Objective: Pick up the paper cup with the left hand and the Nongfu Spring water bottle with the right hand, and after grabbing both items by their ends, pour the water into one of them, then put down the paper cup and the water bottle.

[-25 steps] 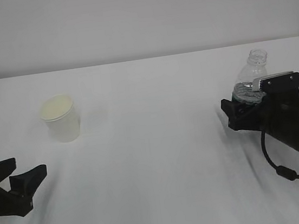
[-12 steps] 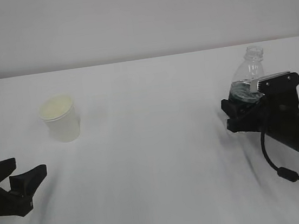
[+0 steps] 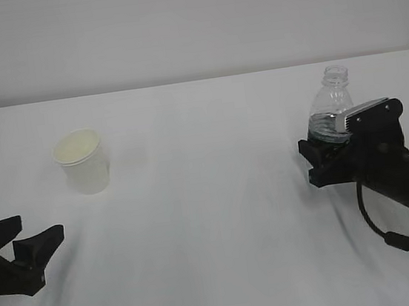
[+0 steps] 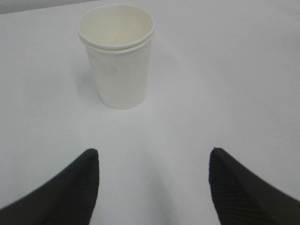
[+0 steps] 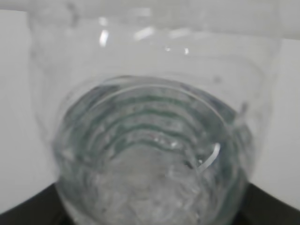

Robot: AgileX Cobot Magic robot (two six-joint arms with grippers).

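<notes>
Two black robot hands work on a white table point(image 3: 217, 196).

On the left side, the paper cup point(image 3: 82, 162) stands upright by itself, with nothing touching it. The left hand point(image 3: 24, 253) rests low on the table, near the cup but apart from it, and its two fingers point(image 4: 70, 190) are spread wide with nothing between them. On the right side, the right hand point(image 3: 331, 154) is closed around the bottom part of the Nongfu Spring water bottle point(image 3: 331, 107). That bottle has no cap, leans a little to the right, and has clear water point(image 5: 150, 159) inside.
</notes>
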